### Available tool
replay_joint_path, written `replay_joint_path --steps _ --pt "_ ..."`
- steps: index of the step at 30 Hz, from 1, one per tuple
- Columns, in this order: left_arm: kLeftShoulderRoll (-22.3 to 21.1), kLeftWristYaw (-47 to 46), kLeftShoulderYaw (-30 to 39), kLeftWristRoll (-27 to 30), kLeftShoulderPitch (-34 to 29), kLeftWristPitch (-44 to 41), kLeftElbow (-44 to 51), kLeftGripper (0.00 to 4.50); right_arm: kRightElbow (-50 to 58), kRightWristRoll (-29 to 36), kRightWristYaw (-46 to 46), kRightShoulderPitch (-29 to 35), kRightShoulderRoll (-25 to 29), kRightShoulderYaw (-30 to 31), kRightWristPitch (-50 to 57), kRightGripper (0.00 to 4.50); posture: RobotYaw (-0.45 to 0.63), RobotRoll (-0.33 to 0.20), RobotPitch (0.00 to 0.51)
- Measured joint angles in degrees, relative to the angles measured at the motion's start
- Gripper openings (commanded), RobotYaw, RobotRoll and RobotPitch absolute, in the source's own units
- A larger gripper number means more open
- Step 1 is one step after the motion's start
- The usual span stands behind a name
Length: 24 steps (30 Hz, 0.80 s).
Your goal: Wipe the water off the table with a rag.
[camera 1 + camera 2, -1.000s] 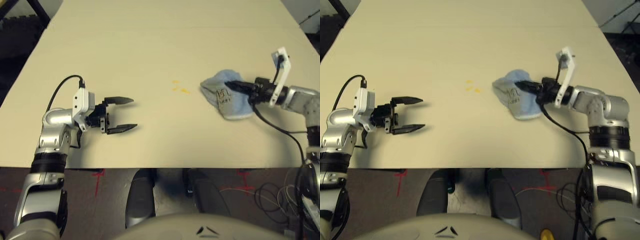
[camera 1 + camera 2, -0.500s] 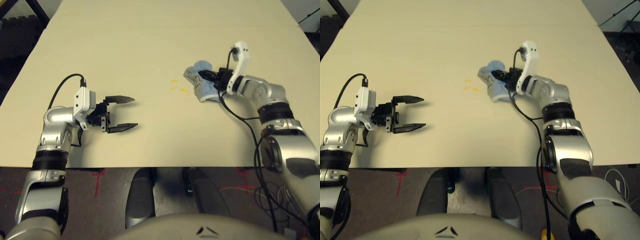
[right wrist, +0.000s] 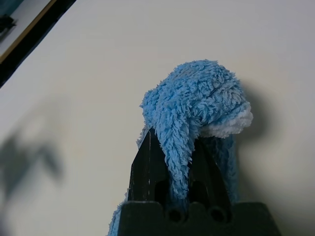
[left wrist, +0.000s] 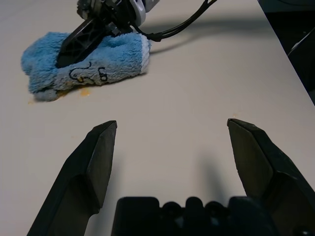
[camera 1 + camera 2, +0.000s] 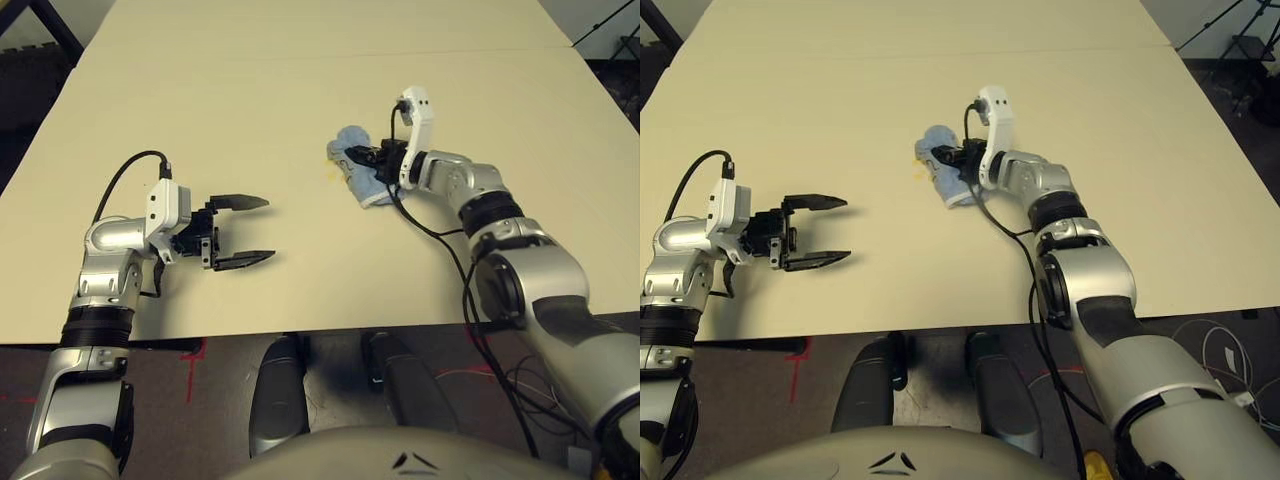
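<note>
The rag point(image 4: 93, 61) was fluffy blue terry cloth; the bench point(image 5: 300, 90) looked smooth and matt; the left gripper point(image 5: 243, 231) fingers were matt black plastic.

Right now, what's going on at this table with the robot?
The robot's right gripper is shut on a light blue rag, pressing it onto the beige table right at the yellow-orange water drops; a small smear shows at the rag's edge in the left wrist view. The left gripper hangs open over the table on the robot's left, holding nothing.
</note>
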<state>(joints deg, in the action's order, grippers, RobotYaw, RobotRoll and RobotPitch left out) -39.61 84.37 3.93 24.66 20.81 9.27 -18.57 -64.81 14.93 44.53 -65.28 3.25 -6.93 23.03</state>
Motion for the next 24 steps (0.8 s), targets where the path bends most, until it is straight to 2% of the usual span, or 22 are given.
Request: replay_joint_path --steps 9,12,17,24 --pt "-0.01 -0.28 0.01 0.0 -0.14 -0.02 0.03 4.5 -2.64 -2.22 -0.77 -2.19 -6.14 -0.2 -1.64 0.11 0.2 0.0 0.233" --pt "0.0 -0.31 0.01 0.0 -0.16 -0.02 0.04 4.5 -2.79 -2.51 -1.07 -2.34 -6.68 -0.25 -1.93 0.11 0.2 0.0 0.233" --pt "0.01 -0.32 -0.02 -0.02 -0.16 -0.02 -0.02 4.5 -2.8 -2.91 -1.11 -1.98 -4.52 -0.46 -2.08 0.11 0.18 0.0 0.238" --pt "0.19 -0.24 -0.13 -0.2 1.86 0.23 -2.31 4.5 -2.51 -2.83 0.79 -0.81 1.75 -0.65 -1.56 0.11 0.16 0.0 0.24"
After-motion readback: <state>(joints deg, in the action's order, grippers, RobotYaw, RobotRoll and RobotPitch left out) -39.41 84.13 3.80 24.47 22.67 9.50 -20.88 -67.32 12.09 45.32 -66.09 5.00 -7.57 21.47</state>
